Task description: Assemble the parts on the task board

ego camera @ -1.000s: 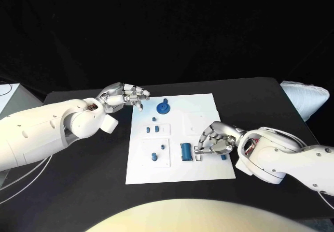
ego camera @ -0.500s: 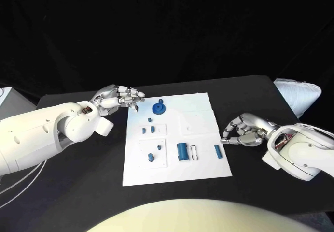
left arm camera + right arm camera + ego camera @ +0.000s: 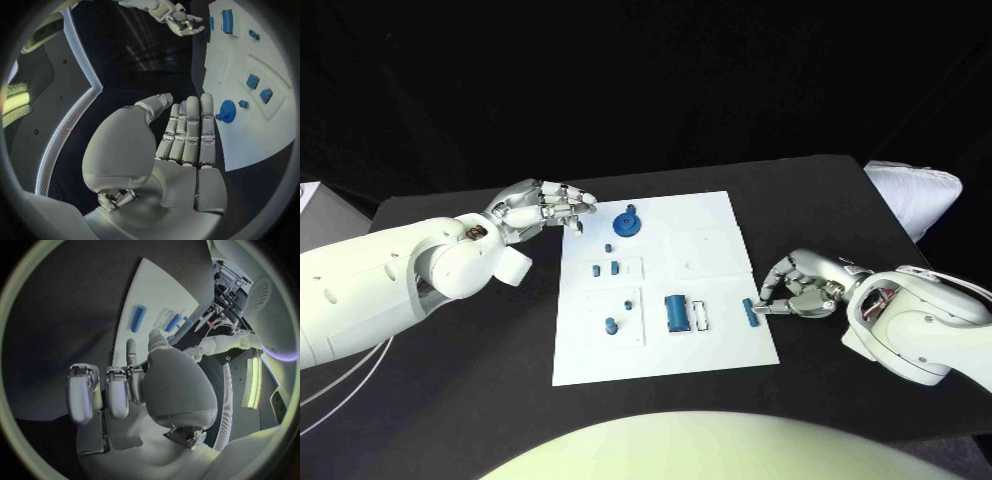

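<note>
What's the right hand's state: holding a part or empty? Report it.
Empty. The right hand hangs at the task board's edge, fingers curled around nothing; the small blue part lies on the board beside its fingertips.

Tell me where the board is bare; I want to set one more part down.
The board's far right corner, right of the gear, is bare, as is its near strip below the cylinder. The middle left is crowded with small parts. The right hand sits at the right edge beside a bar.

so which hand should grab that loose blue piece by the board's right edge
Right. The right hand sits beside the blue piece, fingers nearly touching it; the left hand hangs at the board's far left corner.
</note>
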`<state>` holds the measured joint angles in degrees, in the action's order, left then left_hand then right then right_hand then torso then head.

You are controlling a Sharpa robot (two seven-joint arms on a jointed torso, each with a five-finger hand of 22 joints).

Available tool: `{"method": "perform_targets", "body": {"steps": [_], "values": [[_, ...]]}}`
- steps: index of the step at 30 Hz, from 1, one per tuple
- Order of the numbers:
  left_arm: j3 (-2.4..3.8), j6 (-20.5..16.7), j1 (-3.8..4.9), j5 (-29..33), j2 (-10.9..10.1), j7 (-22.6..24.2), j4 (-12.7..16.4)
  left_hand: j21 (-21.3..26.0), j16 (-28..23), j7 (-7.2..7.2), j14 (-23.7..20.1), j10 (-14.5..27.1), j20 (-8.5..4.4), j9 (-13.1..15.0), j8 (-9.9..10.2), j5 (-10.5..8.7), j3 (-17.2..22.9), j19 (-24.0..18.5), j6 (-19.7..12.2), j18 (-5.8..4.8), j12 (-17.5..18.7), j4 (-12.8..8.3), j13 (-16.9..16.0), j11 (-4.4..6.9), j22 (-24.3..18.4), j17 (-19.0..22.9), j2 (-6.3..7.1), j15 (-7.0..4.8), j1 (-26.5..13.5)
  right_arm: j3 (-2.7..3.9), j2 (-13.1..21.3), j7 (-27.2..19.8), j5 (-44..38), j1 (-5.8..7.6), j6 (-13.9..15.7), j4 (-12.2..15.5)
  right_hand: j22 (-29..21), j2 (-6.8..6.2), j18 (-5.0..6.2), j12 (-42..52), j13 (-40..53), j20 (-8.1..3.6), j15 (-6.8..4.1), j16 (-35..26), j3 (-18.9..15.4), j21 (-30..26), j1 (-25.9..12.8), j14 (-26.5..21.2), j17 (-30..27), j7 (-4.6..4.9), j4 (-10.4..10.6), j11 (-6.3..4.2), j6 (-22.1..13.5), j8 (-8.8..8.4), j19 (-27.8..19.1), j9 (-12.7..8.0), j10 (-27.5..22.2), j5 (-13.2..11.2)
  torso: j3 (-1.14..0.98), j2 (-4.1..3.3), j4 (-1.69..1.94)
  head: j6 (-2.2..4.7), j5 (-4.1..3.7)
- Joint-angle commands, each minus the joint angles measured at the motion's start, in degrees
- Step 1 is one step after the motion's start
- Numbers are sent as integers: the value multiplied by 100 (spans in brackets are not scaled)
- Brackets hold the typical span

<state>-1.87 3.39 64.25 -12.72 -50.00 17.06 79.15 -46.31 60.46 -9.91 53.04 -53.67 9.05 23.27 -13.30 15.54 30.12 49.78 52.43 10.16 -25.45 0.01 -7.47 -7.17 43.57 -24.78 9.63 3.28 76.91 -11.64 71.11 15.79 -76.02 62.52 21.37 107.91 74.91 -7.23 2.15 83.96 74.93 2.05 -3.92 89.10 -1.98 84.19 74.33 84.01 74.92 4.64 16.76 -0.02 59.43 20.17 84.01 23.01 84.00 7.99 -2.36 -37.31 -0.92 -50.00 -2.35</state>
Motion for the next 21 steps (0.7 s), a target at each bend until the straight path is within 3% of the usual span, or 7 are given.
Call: {"method": "perform_targets", "body": {"steps": [1,8,15,21], "values": [[4,29,-6,40,2,77,17,19,-37,-20,-31,-31,-3,8,26,-13,-2,37,32,33,39,45,7,-3,-9,8,-48,25,-4,-8,-76,262,-346,-77,-183,-38,1371,-8,-111,-28,1165,44,41,14,-35,5,-75,564,1366,-8,11,23,55,-12,483,-1,329,-7,9,-1,5,0,4],[4,37,-9,40,-9,77,24,19,-37,-20,-31,-31,-3,8,26,-13,-2,37,32,33,39,45,7,-3,-9,8,-48,25,-4,-16,-259,428,-529,-225,-168,-134,1370,-11,-111,-25,1167,42,38,14,-30,5,-78,564,1366,-17,2,17,71,-5,483,1,331,-3,10,0,-1,0,17],[4,42,-10,40,-19,80,34,19,-37,-20,-31,-31,-3,8,26,-13,-2,37,32,33,39,45,7,-3,-9,8,-48,25,-4,-17,-442,589,-750,-277,-163,-224,1375,0,-114,-21,1170,38,29,20,0,22,-32,566,1377,-29,-10,6,92,4,486,4,333,9,11,-1,5,0,31],[4,43,-10,40,-35,81,47,19,-37,-20,-31,-31,-3,8,26,-13,-2,37,32,33,39,45,7,-3,-9,8,-48,25,-4,-17,-617,758,-1021,-358,-309,-290,1377,-16,-116,-28,1170,19,11,18,128,30,278,566,1374,-43,-42,-11,106,-4,488,-4,332,30,14,-1,5,0,35]]}}
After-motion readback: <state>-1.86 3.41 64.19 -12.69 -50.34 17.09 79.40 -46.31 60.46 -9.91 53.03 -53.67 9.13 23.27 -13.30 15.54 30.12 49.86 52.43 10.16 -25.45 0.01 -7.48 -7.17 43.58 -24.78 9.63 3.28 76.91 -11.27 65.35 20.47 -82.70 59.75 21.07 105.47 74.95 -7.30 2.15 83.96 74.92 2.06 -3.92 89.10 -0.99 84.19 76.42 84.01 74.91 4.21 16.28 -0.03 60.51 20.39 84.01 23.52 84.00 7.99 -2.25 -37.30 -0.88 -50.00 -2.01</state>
